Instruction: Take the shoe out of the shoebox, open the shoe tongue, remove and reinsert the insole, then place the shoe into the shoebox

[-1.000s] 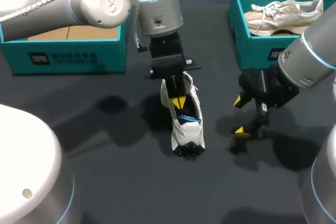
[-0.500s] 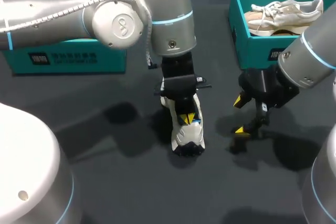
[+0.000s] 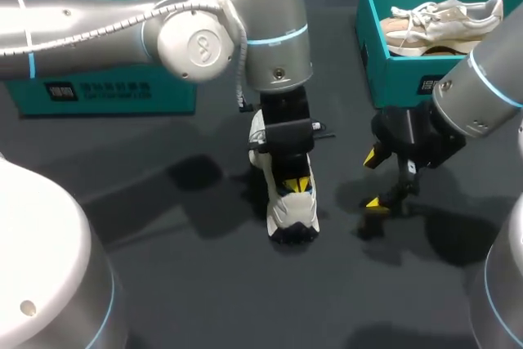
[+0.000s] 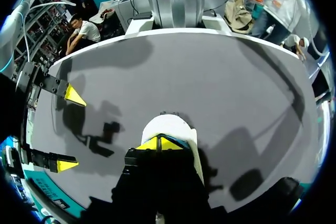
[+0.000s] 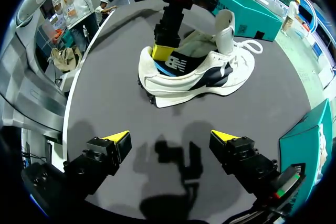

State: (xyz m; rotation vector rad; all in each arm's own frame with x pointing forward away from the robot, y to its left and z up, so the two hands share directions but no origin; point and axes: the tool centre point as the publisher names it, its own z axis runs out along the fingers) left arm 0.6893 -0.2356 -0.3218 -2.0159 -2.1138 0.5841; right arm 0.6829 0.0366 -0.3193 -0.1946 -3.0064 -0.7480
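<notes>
Left gripper (image 3: 294, 184) closed, right gripper (image 3: 373, 179) spread wide.

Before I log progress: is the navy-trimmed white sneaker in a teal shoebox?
Out: the navy-trimmed white sneaker rests on the dark table.

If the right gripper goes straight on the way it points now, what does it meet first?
The right gripper, open, most likely meets the bare table first, just short of the white shoe ahead. Depth is unclear; it could reach the shoe's side.
</notes>
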